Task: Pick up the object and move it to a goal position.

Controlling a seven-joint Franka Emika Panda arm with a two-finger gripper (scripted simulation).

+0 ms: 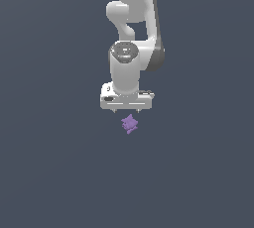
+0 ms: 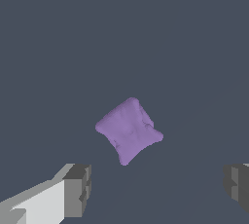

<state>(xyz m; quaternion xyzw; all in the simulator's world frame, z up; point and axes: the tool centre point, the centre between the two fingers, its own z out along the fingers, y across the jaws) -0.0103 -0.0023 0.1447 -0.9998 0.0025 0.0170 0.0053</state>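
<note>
A white Franka arm [image 1: 133, 28] hangs its gripper [image 1: 127, 109] over a small purple figurine [image 1: 130, 123], the 1 object it is tasked with lifting and carrying to a goal position. The figurine lies alone on a plain dark grey floor [image 1: 54, 172], which shows no edges or corners in either view, so its place can only be given against the arm: just beyond the fingertips in the exterior view, and slightly toward the exterior view's right of the gripper's centre. The wrist view shows why the claw is set as it is: its 2 fingers [image 2: 78, 189] stand spread wide with nothing between them, and the purple shape [image 2: 129, 129] sits ahead of the gap, apart from both pads, a stance that appears meant to let the claw drop around the object before closing. The figurine looks lumpy, matte and much smaller than the hand above it, with blunt points at its corners; it lies turned at an angle to the line between the fingers, so the pads would likely meet sloping faces rather than flat ones, and a squeeze could twist it. No goal marker can be made out in either view. The pickup appears not yet begun, with the descent and the closing of the fingers left to do.
</note>
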